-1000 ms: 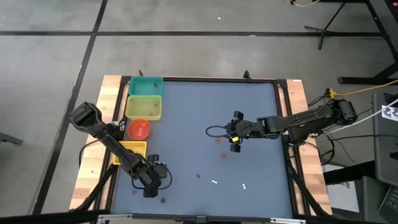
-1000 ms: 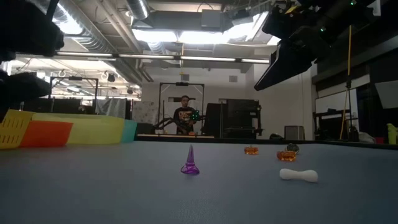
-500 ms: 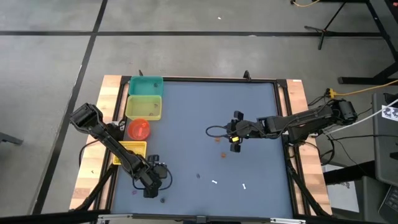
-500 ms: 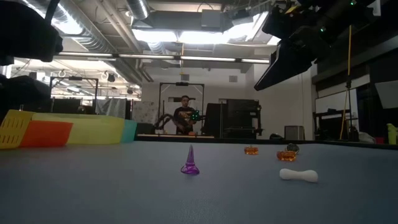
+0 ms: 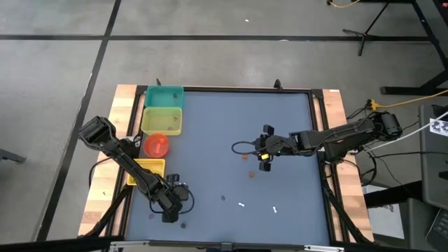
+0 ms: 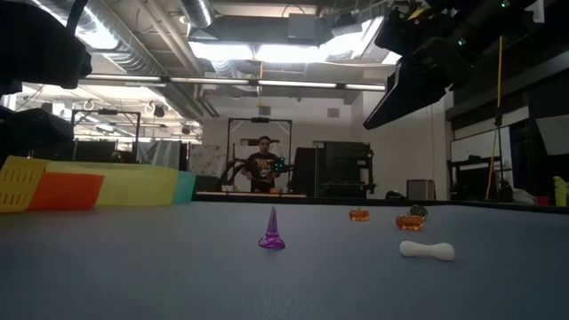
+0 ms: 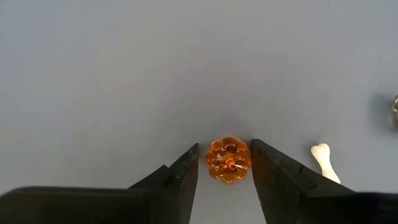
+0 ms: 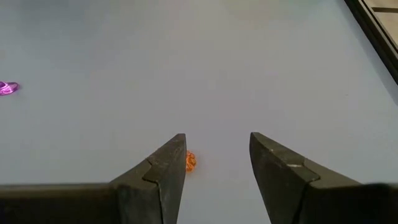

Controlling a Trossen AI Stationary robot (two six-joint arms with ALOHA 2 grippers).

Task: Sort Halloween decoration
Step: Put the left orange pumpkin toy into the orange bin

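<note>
one orange pumpkin lay on the table right between the left gripper's fingers, which stood narrow on either side of it, close to it or touching; whether they pressed it i cannot tell. a white bone lay just beside that gripper's other finger, flat on the table. in the high view the left gripper sat low near the table's front edge, toward the left front corner, with a tiny purple piece near it and a dark one at the very front edge.

farther along the front edge lay a dark trinket and two white sticks, well apart from each other. toward the table's middle were two small orange bits, near the right gripper, which hung over the middle of the table. its fingers stood apart, holding nothing, with a small orange piece on the table just beside one finger and a purple piece well apart.

from table height a purple cone stood upright, two orange pumpkins lay farther back and a bone lay nearer.

four bins lined the table's left edge: teal at the back corner, then yellow, a round red one and a yellow basket. a person stood in the room beyond.
</note>
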